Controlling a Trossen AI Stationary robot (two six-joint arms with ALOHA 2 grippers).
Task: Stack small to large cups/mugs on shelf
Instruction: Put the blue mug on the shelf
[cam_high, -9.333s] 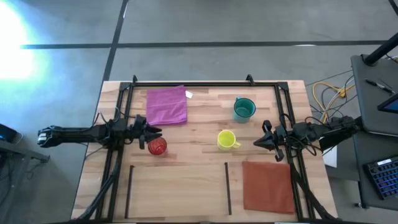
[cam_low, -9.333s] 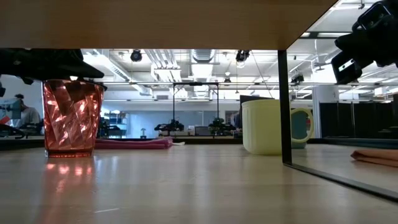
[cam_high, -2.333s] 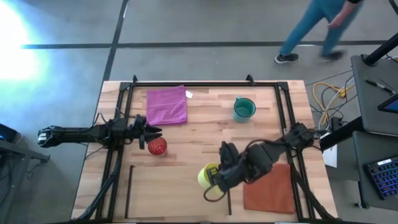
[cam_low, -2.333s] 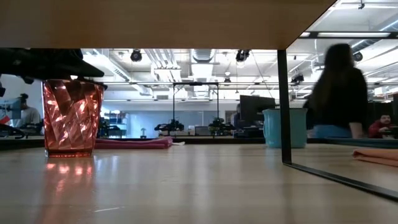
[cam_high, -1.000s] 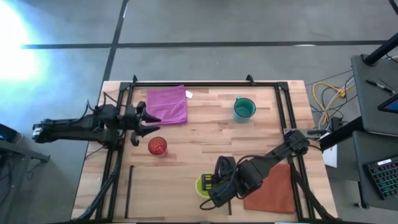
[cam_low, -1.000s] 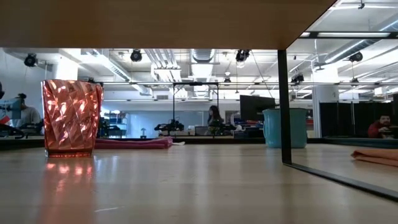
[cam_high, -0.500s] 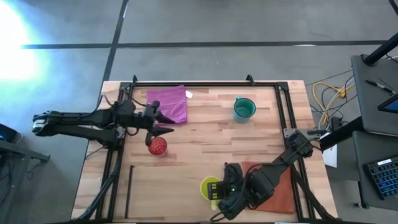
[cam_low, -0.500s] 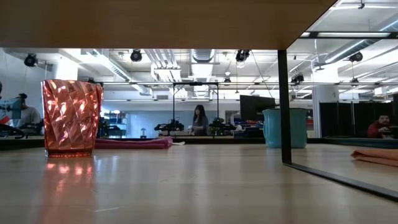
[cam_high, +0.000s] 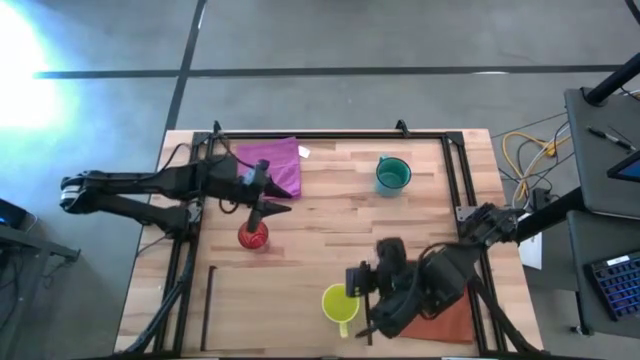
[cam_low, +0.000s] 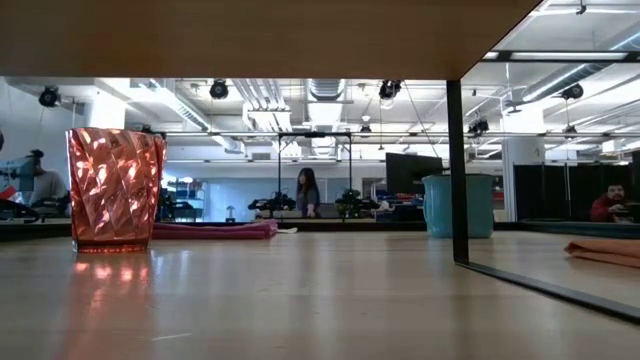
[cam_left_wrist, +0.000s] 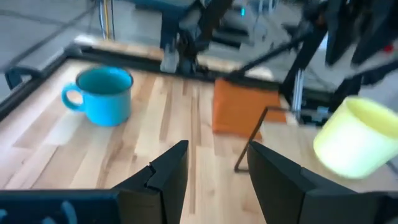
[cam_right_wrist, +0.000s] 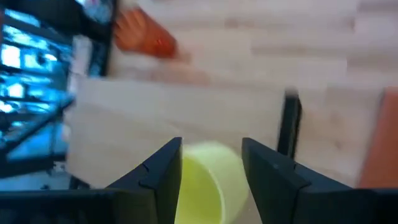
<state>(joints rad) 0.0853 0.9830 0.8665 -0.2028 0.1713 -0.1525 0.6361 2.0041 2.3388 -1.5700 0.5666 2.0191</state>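
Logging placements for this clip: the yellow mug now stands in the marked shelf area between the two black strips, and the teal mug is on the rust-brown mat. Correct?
One detail is off. The teal mug stands on bare wood at the far side of the table, not on the rust-brown mat; the high view shows it. The yellow mug does stand in the shelf area between the strips.

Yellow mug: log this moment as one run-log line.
yellow plastic mug with handle: on shelf patch beside black strip | right gripper: open, apart from mug | left gripper: open, above red-orange faceted cup

Yellow mug sits beside right arm's fingers.
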